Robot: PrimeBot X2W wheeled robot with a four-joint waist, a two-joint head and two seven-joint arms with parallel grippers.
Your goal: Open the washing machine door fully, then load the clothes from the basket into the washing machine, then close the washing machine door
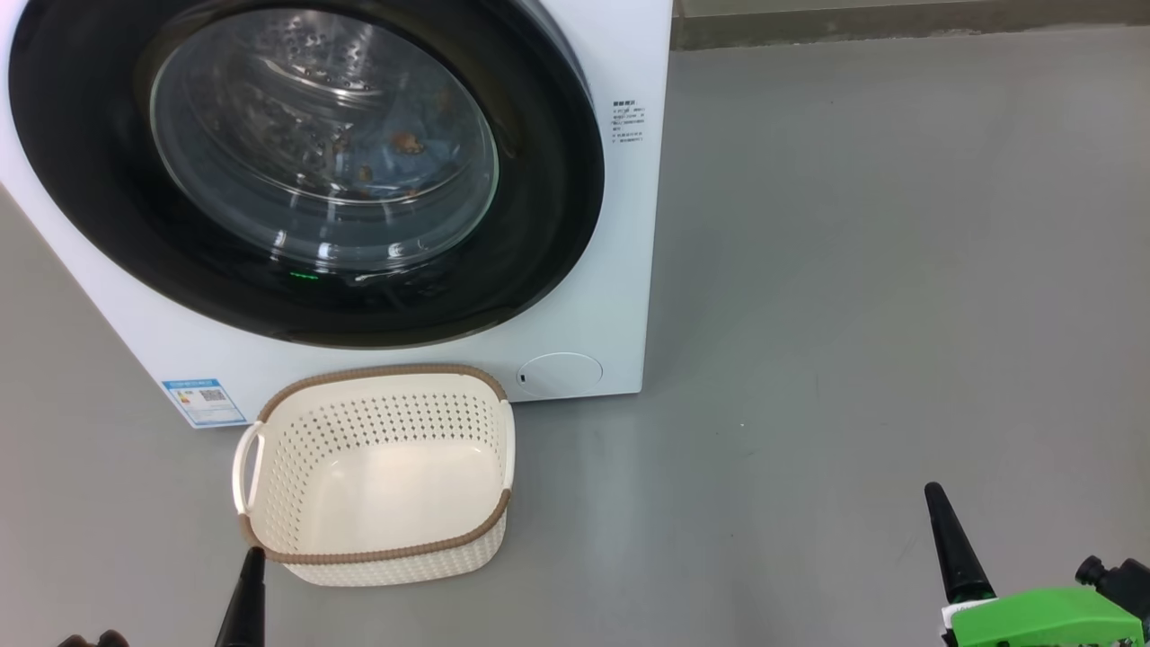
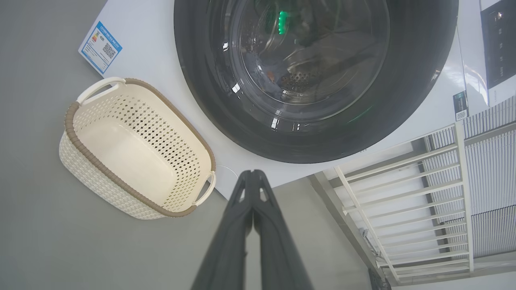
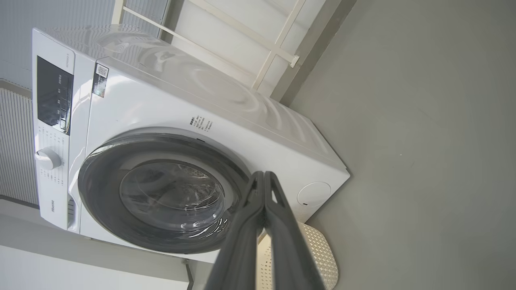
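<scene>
Basket (image 1: 377, 422) just beyond left claw (image 1: 253, 562), right claw (image 1: 937, 499) well apart, both closed tight and empty.

"Hisense" on the washing machine (image 3: 161, 108) front

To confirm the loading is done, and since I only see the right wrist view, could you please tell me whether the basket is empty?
Observer: Yes, the basket is empty; its bare floor shows.
Operator: Are the clothes inside?
Observer: Through the washing machine door glass, orange-brown prints of the clothes show inside.
Operator: Where is the left gripper?
Observer: The left gripper is shut, its tip by the basket's near left corner.
</scene>
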